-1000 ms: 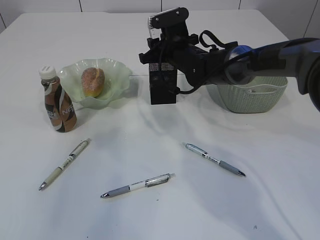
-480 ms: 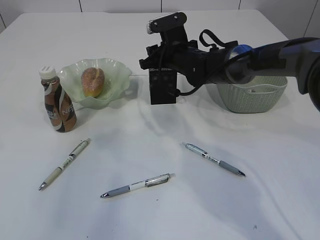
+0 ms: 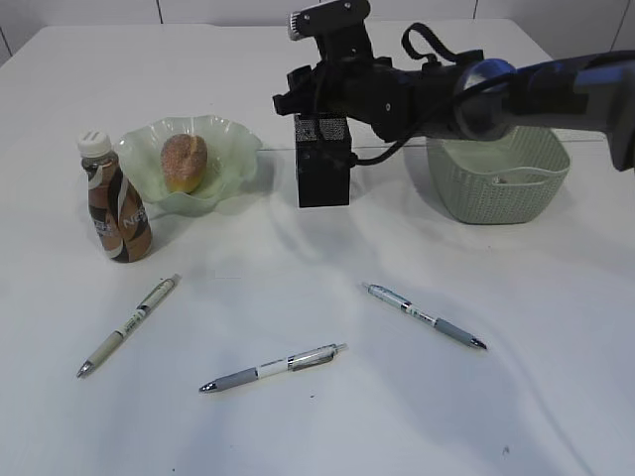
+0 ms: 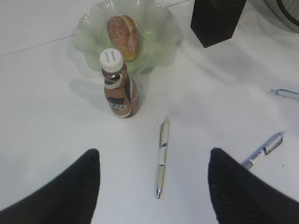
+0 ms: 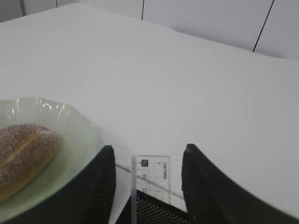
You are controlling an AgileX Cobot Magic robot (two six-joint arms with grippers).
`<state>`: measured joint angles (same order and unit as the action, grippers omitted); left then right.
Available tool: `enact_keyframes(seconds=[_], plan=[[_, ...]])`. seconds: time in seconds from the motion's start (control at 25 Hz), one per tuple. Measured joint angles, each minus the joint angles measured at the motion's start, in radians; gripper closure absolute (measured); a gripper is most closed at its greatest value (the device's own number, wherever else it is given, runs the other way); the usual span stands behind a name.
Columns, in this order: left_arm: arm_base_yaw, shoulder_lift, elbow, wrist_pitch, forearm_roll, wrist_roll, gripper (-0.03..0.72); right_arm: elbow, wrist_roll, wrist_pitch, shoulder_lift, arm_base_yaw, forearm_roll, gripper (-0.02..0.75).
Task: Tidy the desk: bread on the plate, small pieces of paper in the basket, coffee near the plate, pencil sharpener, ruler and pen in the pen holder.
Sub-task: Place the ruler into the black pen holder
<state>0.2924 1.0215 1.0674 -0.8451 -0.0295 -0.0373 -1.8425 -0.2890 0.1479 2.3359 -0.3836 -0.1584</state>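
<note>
My right gripper [image 3: 319, 99] hangs open just above the black mesh pen holder [image 3: 323, 177]. A clear ruler [image 5: 152, 173] stands in the holder between the fingers [image 5: 103, 184], touching neither. My left gripper [image 4: 154, 152] is open above a beige pen [image 4: 161, 157] on the table. Two more pens [image 3: 273, 368] [image 3: 425, 315] lie near the front. The bread [image 3: 185, 162] sits on the green plate [image 3: 230, 139], and the coffee bottle [image 3: 114, 201] stands beside it. The pencil sharpener and the paper pieces are out of view.
A pale green basket [image 3: 501, 188] stands right of the pen holder, under the right arm. The table's back edge meets a white wall.
The right gripper has opened wider, leaving the ruler standing in the pen holder. The left gripper has not moved.
</note>
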Motion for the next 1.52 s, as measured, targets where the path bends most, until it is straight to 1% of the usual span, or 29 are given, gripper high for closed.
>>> enact_keyframes(seconds=[0.2,0.24,0.28,0.32,0.36,0.4,0.48,0.52,0.56,0.64,0.68,0.84,0.88,1.0,1.16,1.32,1.36,1.52], plan=[[0.0,0.0,0.0,0.0,0.0,0.0,0.179,-0.037,0.0,-0.083,-0.027,0.0,0.0,0.363],[0.0,0.0,0.0,0.0,0.0,0.0,0.179,-0.059,0.0,-0.159,-0.043,0.0,0.0,0.363],[0.0,0.0,0.0,0.0,0.0,0.0,0.179,-0.07,0.0,-0.199,-0.053,0.0,0.0,0.363],[0.0,0.0,0.0,0.0,0.0,0.0,0.179,-0.07,0.0,-0.199,-0.053,0.0,0.0,0.363],[0.0,0.0,0.0,0.0,0.001,0.0,0.179,-0.09,0.0,-0.31,-0.081,0.0,0.002,0.363],[0.0,0.0,0.0,0.0,0.001,0.0,0.179,-0.09,0.0,-0.31,-0.081,0.0,0.002,0.363],[0.0,0.0,0.0,0.0,0.001,0.0,0.179,-0.115,0.0,-0.442,-0.136,0.0,0.004,0.363],[0.0,0.0,0.0,0.0,0.001,0.0,0.179,-0.119,0.0,-0.46,-0.143,0.0,0.004,0.363],[0.0,0.0,0.0,0.0,0.002,0.0,0.179,-0.131,0.0,-0.542,-0.171,0.0,0.004,0.363],[0.0,0.0,0.0,0.0,0.005,0.0,0.179,-0.146,0.002,-0.635,-0.202,0.0,0.006,0.363],[0.0,0.0,0.0,0.0,0.005,0.0,0.179,-0.157,0.002,-0.715,-0.234,0.0,0.008,0.363],[0.0,0.0,0.0,0.0,0.005,0.0,0.179,-0.166,0.003,-0.931,-0.28,0.0,0.01,0.363],[0.0,0.0,0.0,0.0,0.005,0.0,0.179,-0.167,0.003,-1.02,-0.286,0.0,0.013,0.363],[0.0,0.0,0.0,-0.01,0.005,0.0,0.179,-0.167,0.003,-1.174,-0.288,0.0,0.049,0.363],[0.0,0.0,0.0,-0.049,0.005,0.0,0.179,-0.167,0.003,-1.28,-0.288,0.0,0.094,0.363],[0.0,0.0,0.0,-0.131,0.005,0.0,0.179,-0.167,0.003,-1.28,-0.288,0.0,0.094,0.364],[0.0,0.0,0.0,-0.155,0.005,0.0,0.179,-0.167,-0.045,-1.368,-0.288,0.0,0.113,0.364],[0.0,0.0,0.0,-0.281,0.007,0.0,0.179,-0.167,-0.06,-1.383,-0.288,0.0,0.121,0.365]])
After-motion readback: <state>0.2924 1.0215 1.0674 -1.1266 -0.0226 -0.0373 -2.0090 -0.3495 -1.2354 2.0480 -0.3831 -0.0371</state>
